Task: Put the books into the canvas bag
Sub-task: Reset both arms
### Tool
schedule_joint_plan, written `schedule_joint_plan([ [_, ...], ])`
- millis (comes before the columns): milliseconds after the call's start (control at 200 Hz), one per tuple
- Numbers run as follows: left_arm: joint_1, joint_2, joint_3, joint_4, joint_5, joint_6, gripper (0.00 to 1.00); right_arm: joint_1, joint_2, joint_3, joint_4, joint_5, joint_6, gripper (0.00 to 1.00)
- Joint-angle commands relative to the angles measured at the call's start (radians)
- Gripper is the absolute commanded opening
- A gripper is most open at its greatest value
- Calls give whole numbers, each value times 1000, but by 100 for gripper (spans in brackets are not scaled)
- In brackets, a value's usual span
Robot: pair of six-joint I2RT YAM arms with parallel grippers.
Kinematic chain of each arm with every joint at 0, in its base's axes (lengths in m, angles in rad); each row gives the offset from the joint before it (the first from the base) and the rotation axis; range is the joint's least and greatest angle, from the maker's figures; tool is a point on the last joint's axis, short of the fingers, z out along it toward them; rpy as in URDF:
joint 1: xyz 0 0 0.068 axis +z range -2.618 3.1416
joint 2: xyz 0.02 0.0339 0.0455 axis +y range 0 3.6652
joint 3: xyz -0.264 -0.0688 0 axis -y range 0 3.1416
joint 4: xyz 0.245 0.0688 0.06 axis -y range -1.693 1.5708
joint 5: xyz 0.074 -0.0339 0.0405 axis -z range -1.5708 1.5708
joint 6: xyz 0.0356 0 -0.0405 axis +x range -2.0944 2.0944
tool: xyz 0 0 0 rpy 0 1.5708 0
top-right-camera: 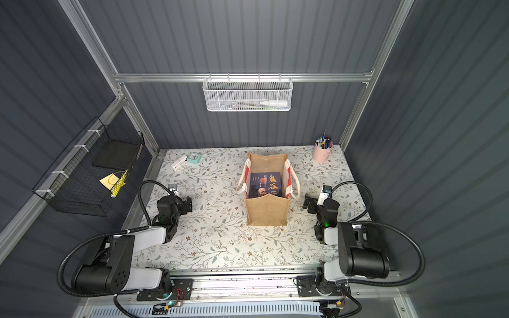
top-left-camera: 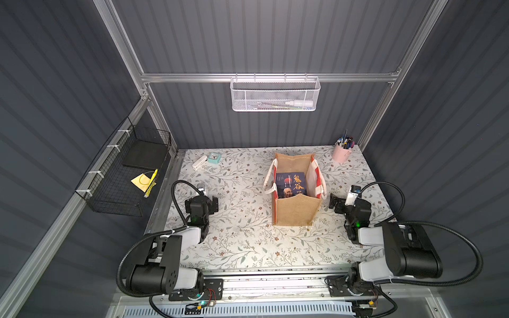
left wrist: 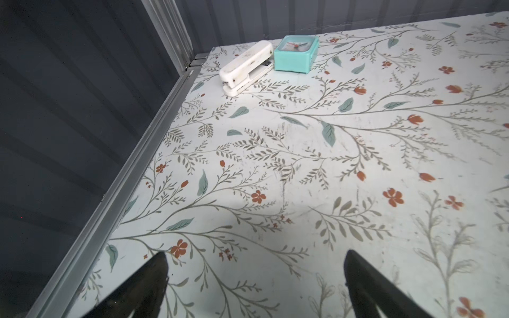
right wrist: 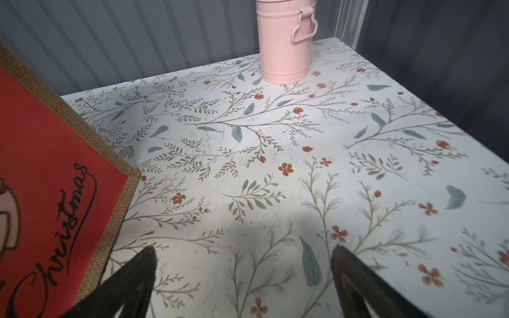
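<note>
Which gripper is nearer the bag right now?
Right. The right gripper sits close beside the bag, on its right side. The left gripper is much farther off, on the bag's opposite side.

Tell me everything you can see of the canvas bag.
The canvas bag is a boxy tote of coarse tan burlap, with red side panels and white handles drooping outward. It stands upright and open-topped on the floral table, with nothing gripping it. A dark book with a portrait and orange characters sits inside. The right wrist view shows a red face with "Christmas" in black script, edged in burlap.
</note>
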Motion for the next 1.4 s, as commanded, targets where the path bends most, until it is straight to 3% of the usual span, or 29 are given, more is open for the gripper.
schedule_joint_plan([
  [0, 25, 49, -17, 220, 36, -29, 100, -6, 31, 0, 192, -37, -3, 99],
  [60, 49, 81, -4, 241, 87, -60, 100, -4, -3, 40, 59, -31, -6, 99],
  [220, 53, 300, 16, 455, 175, -33, 99, 29, 4, 118, -74, -5, -38, 99],
  [275, 55, 261, 86, 236, 222, -21, 100, 56, 6, 127, -93, 49, -52, 99],
  [365, 59, 278, 141, 156, 269, -5, 100, 81, 7, 141, -119, 94, -68, 99],
  [420, 59, 296, 130, 223, 267, -6, 100, 84, 7, 141, -120, 98, -69, 99],
  [470, 59, 279, 140, 162, 264, -7, 100, 86, 7, 143, -120, 102, -71, 99],
  [1391, 60, 283, 139, 176, 261, -8, 99, 86, 5, 140, -117, 97, -73, 99],
])
